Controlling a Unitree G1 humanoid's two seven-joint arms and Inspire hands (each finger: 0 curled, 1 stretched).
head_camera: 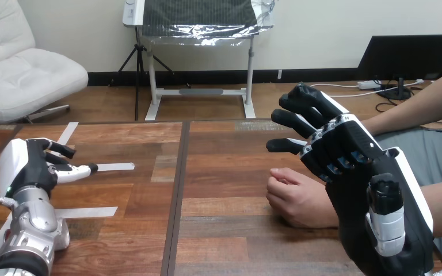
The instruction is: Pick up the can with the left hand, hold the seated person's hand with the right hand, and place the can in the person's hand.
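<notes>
Person's hand [297, 198] on table [218, 236], partly hidden (behind right hand [374, 221])

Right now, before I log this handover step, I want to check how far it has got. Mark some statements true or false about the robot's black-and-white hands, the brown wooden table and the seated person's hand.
1. The robot's left hand is at the left side of the brown wooden table, fingers relaxed. True.
2. The left hand grips a can. False: it holds nothing.
3. The person's hand lies on the table, loosely curled. True.
4. The robot's right hand is curled round the person's hand. False: it is raised over it, fingers spread and not wrapped round it.
</notes>
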